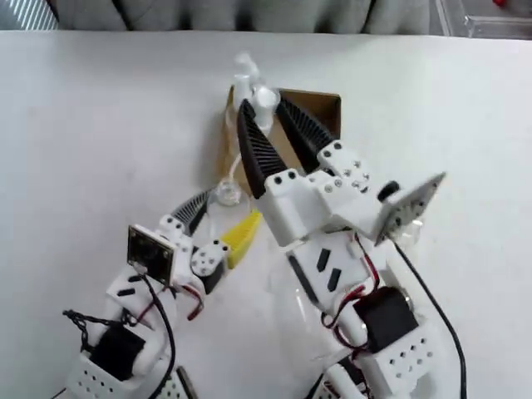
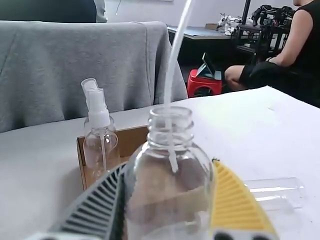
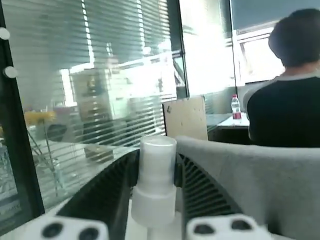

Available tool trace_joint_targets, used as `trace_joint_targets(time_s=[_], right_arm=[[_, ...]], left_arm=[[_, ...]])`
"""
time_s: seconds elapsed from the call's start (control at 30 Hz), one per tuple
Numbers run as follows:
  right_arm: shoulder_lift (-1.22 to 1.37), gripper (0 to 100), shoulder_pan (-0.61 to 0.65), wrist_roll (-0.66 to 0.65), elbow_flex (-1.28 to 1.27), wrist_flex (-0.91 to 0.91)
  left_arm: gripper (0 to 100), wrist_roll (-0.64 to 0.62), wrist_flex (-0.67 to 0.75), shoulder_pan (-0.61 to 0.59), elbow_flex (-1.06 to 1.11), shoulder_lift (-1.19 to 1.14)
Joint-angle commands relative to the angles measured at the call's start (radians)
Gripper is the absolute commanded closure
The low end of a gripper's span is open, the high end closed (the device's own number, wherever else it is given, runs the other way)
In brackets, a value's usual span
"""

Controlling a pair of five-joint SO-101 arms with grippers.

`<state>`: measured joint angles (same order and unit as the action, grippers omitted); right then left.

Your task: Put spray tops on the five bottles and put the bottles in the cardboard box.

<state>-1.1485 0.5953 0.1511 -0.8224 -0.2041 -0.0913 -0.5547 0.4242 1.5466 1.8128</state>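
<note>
Right gripper point(image 1: 263, 105) jaws pinching spray top point(image 1: 265, 97) by cardboard box point(image 1: 326, 105), left gripper point(image 1: 226, 209) clasping clear bottle point(image 1: 224, 195)

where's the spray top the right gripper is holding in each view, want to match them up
High view: spray top between the right gripper's black fingers, seen against the cardboard box.
Left wrist view: its thin tube runs down into the bottle's neck.
Right wrist view: close up, pinched between the gripper's fingers.
Shared landmark: the bottle in the left gripper, in the high and left wrist views.
</note>
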Motion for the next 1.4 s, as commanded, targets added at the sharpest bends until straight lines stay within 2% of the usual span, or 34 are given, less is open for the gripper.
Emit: trace_joint_targets(time_s=[0.0, 0.3, 0.4, 0.7, 0.93, 1.1, 1.2, 1.37], right_arm=[[0.001, 98.2, 0.007, -0.006, -0.029, -0.001], [0.001, 97.8, 0.114, -0.014, -0.12, -0.015], [0.001, 97.4, 0.136, -0.014, -0.124, -0.096], [-0.12, 74.6, 0.137, -0.014, -0.124, -0.251], [-0.219, 81.3, 0.13, -0.015, -0.003, -0.306], [-0.18, 98.9, 0.093, -0.015, 0.104, -0.32], [-0.07, 95.7, 0.047, -0.015, 0.141, -0.314], [0.14, 98.1, 0.007, -0.008, 0.227, -0.314]], left_arm=[[98, 0.008, 0.034, 0.008, -0.012, 0.019], [98, 0.008, 0.034, 0.008, -0.012, 0.019], [98, 0.008, 0.034, 0.008, -0.012, 0.019], [98, 0.008, 0.034, 0.008, -0.006, 0.019], [98, 0.008, 0.034, 0.007, -0.003, 0.019], [98, 0.008, 0.034, 0.007, -0.003, 0.019], [98, 0.008, 0.034, 0.007, -0.003, 0.019], [98, 0.008, 0.034, 0.007, -0.002, 0.019]])
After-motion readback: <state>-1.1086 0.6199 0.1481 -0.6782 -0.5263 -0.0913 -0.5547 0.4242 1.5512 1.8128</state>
